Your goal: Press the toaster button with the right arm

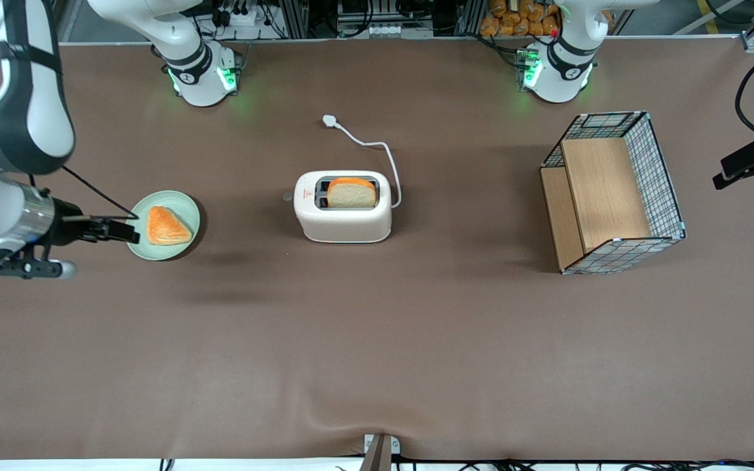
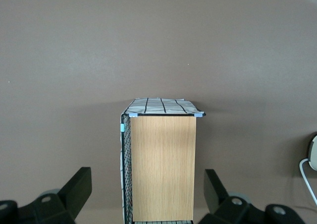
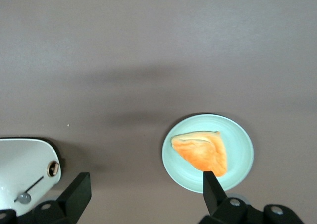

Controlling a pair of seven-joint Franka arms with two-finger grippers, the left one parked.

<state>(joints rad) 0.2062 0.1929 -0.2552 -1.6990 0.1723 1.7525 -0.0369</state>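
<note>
Cream-white, the toaster [image 1: 343, 208] stands mid-table on the brown cloth [image 1: 377, 340] with a slice of bread [image 1: 351, 193] upright in one slot. Its white cord [image 1: 377, 157] trails away from the front camera to a plug [image 1: 330, 120]. The toaster button [image 3: 22, 198], a small grey knob, juts from the narrow end that faces the working arm's end of the table. There the right arm [image 1: 7, 131] holds its gripper [image 1: 115, 230] over the rim of a pale green plate [image 1: 184, 204] carrying a triangular orange pastry [image 1: 166, 226]; the jaws stand apart, holding nothing. A wire-and-wood basket [image 1: 612, 193] sits toward the parked arm's end.
</note>
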